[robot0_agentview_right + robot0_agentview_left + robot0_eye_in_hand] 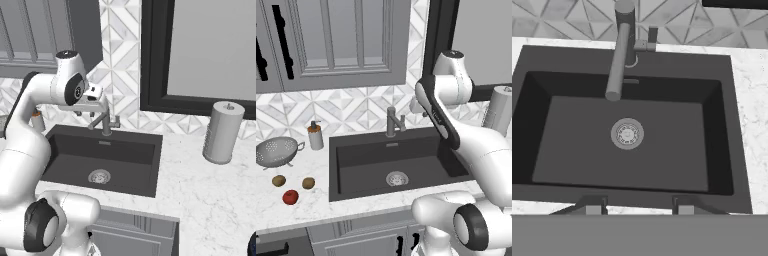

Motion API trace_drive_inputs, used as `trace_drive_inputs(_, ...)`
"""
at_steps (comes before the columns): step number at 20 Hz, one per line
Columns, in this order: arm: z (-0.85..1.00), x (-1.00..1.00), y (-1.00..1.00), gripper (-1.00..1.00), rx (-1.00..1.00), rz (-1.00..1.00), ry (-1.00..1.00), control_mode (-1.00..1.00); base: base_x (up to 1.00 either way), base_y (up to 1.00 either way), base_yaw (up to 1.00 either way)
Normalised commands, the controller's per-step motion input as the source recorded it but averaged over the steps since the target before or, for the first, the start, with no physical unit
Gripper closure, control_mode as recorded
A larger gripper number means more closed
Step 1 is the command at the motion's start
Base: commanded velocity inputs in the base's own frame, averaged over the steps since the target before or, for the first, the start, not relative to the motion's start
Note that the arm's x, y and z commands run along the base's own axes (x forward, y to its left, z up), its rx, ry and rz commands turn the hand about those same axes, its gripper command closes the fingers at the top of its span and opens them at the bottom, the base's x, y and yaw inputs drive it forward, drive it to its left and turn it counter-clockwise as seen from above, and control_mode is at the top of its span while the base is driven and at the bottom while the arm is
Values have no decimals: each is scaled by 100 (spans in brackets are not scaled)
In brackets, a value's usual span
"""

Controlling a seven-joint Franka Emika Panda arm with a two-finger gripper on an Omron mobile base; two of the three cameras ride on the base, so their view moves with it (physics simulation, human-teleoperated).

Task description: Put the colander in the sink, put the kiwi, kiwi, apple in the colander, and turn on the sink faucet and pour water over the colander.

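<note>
The silver colander (276, 151) stands on the marble counter left of the sink (356, 162). In front of it lie two brown kiwis (278, 180) (308, 183) and the red apple (290, 197). The dark basin is empty, its round drain (627, 133) bare. The grey faucet (392, 121) stands at the back rim with its spout (617, 62) over the basin; no water runs. My gripper (639, 209) hangs high above the sink (572, 145), open, nothing between its fingertips (593, 209). In the right base view the gripper (86, 112) is just left of the faucet (106, 122).
A white soap dispenser (315, 136) stands at the sink's back left corner, near the colander. A paper towel roll (223, 132) stands on the counter right of the sink. A dark-framed window (200, 55) and a tiled wall rise behind; cabinets hang upper left.
</note>
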Motion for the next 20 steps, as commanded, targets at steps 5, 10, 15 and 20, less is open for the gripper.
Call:
trace_drive_inputs(5, 0, -32, 4, -100, 0, -2, -15, -100, 0, 0, 0)
trace_drive_inputs(10, -7, -60, 38, -100, 2, -4, -12, -100, 0, 0, 0)
trace_drive_inputs(15, -16, -36, 63, -100, 15, -1, -3, -100, 0, 0, 0)
trace_drive_inputs(20, -18, -14, 89, -100, 17, -7, -8, -100, 0, 0, 0)
